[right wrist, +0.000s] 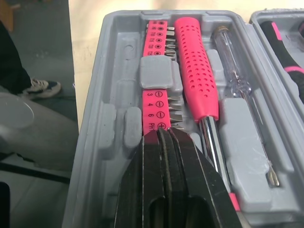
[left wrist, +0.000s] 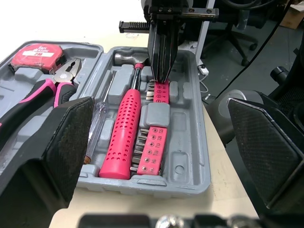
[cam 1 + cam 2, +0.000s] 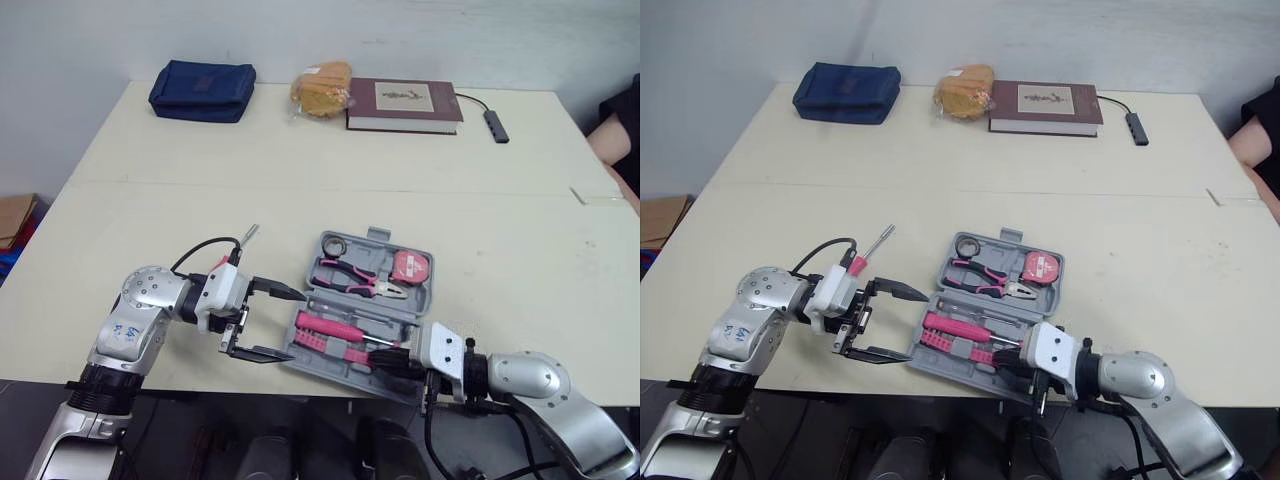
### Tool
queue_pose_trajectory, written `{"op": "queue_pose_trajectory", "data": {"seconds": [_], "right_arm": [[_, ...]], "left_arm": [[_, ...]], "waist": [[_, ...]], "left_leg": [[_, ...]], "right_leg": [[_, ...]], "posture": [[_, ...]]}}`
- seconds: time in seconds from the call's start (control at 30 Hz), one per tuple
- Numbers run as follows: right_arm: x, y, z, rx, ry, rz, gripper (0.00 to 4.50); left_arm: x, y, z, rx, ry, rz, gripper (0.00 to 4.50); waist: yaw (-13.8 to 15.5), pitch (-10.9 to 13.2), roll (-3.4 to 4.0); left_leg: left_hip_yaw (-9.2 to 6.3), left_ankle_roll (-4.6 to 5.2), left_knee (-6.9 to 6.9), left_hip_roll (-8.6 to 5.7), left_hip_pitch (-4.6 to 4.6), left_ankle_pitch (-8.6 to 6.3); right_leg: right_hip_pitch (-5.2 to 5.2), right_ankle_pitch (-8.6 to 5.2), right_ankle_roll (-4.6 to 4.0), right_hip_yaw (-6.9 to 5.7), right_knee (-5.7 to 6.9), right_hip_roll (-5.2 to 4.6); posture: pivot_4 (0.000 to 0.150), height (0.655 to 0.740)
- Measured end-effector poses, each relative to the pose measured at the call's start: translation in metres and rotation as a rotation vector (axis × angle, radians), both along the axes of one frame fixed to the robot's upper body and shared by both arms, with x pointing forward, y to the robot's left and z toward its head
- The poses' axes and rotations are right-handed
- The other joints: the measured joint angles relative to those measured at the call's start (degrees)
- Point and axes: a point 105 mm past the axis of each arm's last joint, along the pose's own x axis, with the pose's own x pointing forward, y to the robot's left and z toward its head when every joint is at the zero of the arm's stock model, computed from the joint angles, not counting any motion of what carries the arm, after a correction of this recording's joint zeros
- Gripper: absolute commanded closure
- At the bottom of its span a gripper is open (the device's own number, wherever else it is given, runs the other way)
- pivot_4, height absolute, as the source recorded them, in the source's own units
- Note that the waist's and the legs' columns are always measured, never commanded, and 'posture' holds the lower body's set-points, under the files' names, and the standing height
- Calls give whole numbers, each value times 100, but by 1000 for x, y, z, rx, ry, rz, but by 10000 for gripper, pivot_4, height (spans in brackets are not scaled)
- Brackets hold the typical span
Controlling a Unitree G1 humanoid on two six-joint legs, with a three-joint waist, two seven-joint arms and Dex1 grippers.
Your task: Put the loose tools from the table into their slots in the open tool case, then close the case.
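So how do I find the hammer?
On the table, look in the open grey case. In its near half lies the hammer, between a clear screwdriver and a pink strip of bits. Only it has a fat pink handle dotted with holes.

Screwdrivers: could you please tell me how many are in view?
2. One clear-handled screwdriver lies in the tool case beside the hammer; one loose screwdriver lies on the table by the left hand. The right hand covers part of the case, so others may be hidden.
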Motion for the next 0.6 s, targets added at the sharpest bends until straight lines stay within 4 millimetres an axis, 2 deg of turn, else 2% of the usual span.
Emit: {"op": "queue_pose_trajectory", "data": {"seconds": [0.13,0.2,0.23,0.33,0.43,0.47,0.5,0.6], "right_arm": [[-5,-1,5,79,-27,-17,44394],[-15,-8,22,220,-87,-2,44394],[-16,-14,33,260,-133,-15,44394],[-14,-48,57,302,-214,-143,44394],[-20,-70,66,323,-242,-213,35246],[-26,-88,67,286,-278,-261,29573],[-28,-103,66,259,-299,-310,26729],[-42,-169,52,104,-352,-514,11288]], "left_arm": [[5,2,3,-13,-13,49,0],[14,16,7,-43,-28,161,0],[17,22,10,-68,-35,211,0],[26,37,18,-183,-26,382,0],[26,57,12,-186,-20,499,0],[24,77,5,-157,-28,583,0],[22,92,1,-136,-34,645,0],[15,162,-15,-97,-37,927,0]], "waist": [[9,0,0],[16,3,3],[15,3,3],[4,0,-1],[3,3,1],[1,3,3],[-1,3,0],[-2,1,-2]], "left_leg": [[0,-1,-1,0,-4,0],[-4,0,-6,-1,-9,0],[-3,1,-5,-2,-8,0],[6,12,-3,-6,4,-2],[7,4,-6,3,6,-7],[16,1,-27,5,16,-8],[23,0,-38,8,21,-8],[40,1,-60,9,26,-8]], "right_leg": [[-2,0,0,0,0,-2],[-4,0,0,-4,-4,5],[-2,1,2,-3,-4,4],[9,7,13,12,-7,-10],[2,4,7,18,-8,-16],[1,1,2,24,-10,-15],[1,0,0,26,-16,-11],[-5,0,0,24,-37,-4]], "posture": [[1500,7400],[1500,7400],[1500,7400],[1500,7400],[1500,7400],[1500,7400],[1500,7400],[1500,7400]]}}
